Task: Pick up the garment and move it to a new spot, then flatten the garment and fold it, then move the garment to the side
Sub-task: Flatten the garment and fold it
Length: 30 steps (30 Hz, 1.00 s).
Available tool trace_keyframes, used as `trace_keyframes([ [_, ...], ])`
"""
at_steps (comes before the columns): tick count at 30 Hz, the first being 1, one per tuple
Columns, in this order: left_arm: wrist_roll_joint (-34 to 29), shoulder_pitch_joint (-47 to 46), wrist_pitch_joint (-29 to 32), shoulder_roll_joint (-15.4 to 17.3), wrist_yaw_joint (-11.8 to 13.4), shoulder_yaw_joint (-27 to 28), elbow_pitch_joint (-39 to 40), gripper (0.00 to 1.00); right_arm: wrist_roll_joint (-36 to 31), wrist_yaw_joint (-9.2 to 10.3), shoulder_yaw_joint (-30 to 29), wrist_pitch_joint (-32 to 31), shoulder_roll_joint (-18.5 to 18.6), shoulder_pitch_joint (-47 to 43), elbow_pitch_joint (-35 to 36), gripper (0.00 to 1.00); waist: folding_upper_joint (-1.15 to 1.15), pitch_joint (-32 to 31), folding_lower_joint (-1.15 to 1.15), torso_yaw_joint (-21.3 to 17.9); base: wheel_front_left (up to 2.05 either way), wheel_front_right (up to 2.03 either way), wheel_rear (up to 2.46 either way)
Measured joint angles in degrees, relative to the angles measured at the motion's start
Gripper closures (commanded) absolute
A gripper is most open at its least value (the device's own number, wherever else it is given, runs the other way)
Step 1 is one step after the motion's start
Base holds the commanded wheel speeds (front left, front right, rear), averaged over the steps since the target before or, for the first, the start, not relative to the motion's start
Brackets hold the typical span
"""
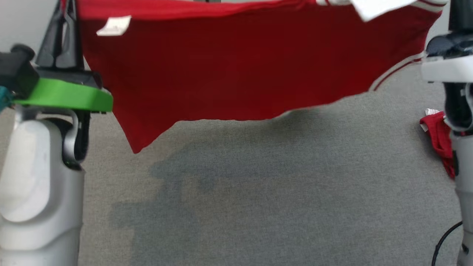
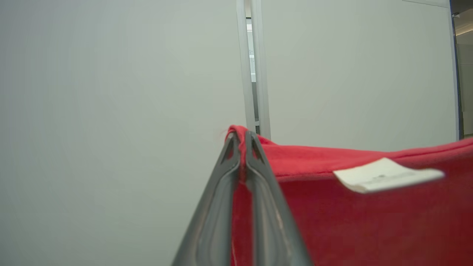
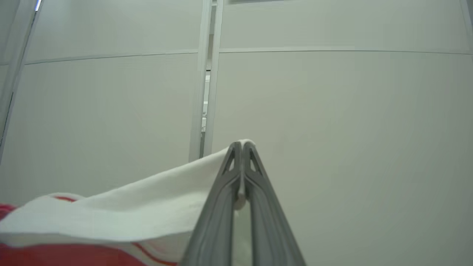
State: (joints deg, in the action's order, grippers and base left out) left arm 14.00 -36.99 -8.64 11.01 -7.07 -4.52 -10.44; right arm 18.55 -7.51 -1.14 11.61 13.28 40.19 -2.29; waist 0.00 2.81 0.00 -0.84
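Note:
A red garment [image 1: 236,70] with white striped trim hangs spread between my two grippers, above the grey surface. A white tag [image 1: 114,26] is sewn near its upper left edge. In the left wrist view my left gripper [image 2: 241,137] is shut on a red corner of the garment [image 2: 369,214], with the tag [image 2: 384,174] just to its right. My right gripper [image 3: 242,145] is shut on a white edge of the garment [image 3: 147,207]. The left gripper's dark fingers [image 1: 64,40] rise at the head view's upper left. The garment's lower hem sags to a point at the left.
The grey felt-like surface [image 1: 258,192] lies below with a shadow on it. A small red piece of cloth [image 1: 439,136] lies beside my right arm [image 1: 454,70]. A black cable [image 1: 445,236] loops at the lower right. Pale wall panels [image 2: 111,111] stand behind.

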Motion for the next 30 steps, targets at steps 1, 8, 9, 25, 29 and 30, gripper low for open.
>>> trace_keyframes([
  [1,0.2,-1.7,1.1,0.6,0.0,0.0,0.9,1.00,0.1,0.01,0.1,-0.8,0.8,1.7,0.5,1.00,0.00,0.2,0.00,0.0,0.00,0.00,0.00],
  [8,0.2,-9.7,7.6,2.1,0.6,0.0,1.9,1.00,-0.8,0.00,2.0,-4.2,4.7,11.2,-2.5,1.00,0.00,3.4,0.00,0.0,0.00,0.00,0.00],
  [9,0.1,-10.7,8.1,2.1,0.6,-0.2,1.1,1.00,-0.9,0.00,2.5,-4.3,5.1,12.5,-3.8,1.00,0.00,4.1,0.00,0.1,0.00,0.00,0.00],
  [25,-1.3,-32.6,-2.2,2.1,3.6,0.7,-20.0,1.00,-13.0,-0.03,4.0,3.0,4.1,39.3,-28.1,1.00,0.00,17.5,0.00,0.1,0.00,0.00,0.00],
  [29,-1.4,-36.0,-5.1,1.2,3.6,0.8,-22.3,1.00,-14.1,-0.03,2.7,3.3,3.4,42.1,-29.5,1.00,0.00,20.1,0.00,0.1,0.00,0.00,0.00],
  [30,-1.2,-36.0,-5.6,0.9,3.6,0.8,-22.9,1.00,-14.1,-0.03,2.5,3.3,3.3,41.8,-29.3,1.00,0.00,20.5,0.00,0.2,0.00,0.00,0.00],
])
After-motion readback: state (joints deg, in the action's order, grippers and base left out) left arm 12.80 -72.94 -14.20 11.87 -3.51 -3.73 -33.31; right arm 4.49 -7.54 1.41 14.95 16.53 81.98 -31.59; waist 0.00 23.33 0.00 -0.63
